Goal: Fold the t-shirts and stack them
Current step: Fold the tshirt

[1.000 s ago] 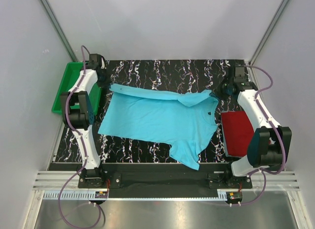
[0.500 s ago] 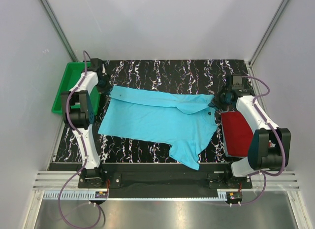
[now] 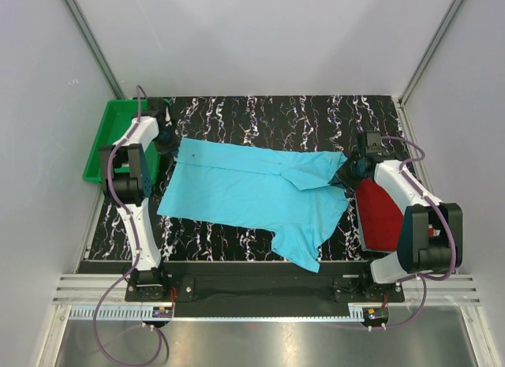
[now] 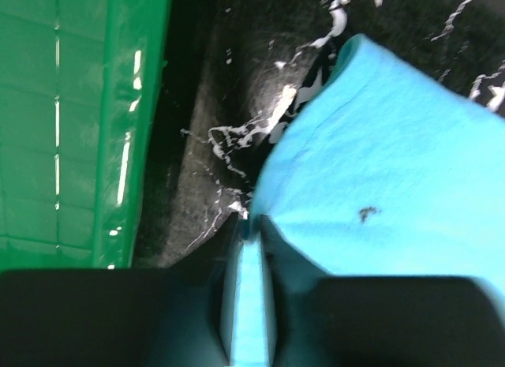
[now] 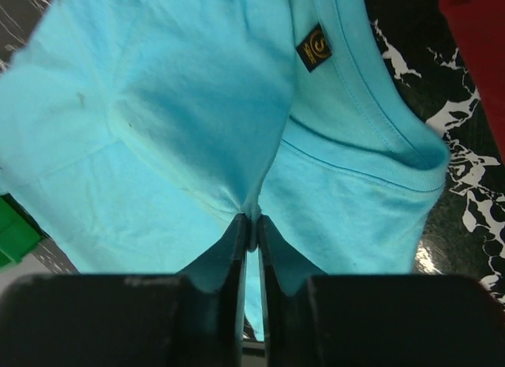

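Arms reach fwd, low. Left gripper [image 4: 248, 234] pinches turquoise tee [image 3: 245, 185] at its far-left corner, right gripper [image 5: 251, 222] clamps cloth nr its neck label [image 5: 314, 47] — red tee [image 3: 384, 215] just right.

Black marbled table [image 3: 316, 114] carries three things — turquoise t-shirt [image 3: 245, 185], dark red t-shirt [image 3: 383, 213], green tray [image 3: 106, 138].

Red t-shirt [image 3: 379, 221] partly hidden under right arm [image 3: 404, 185]; green tray [image 4: 71, 106] partly hidden by left arm

Turquoise tee [image 3: 245, 185], dark red tee [image 3: 383, 217], green tray [image 3: 106, 138]
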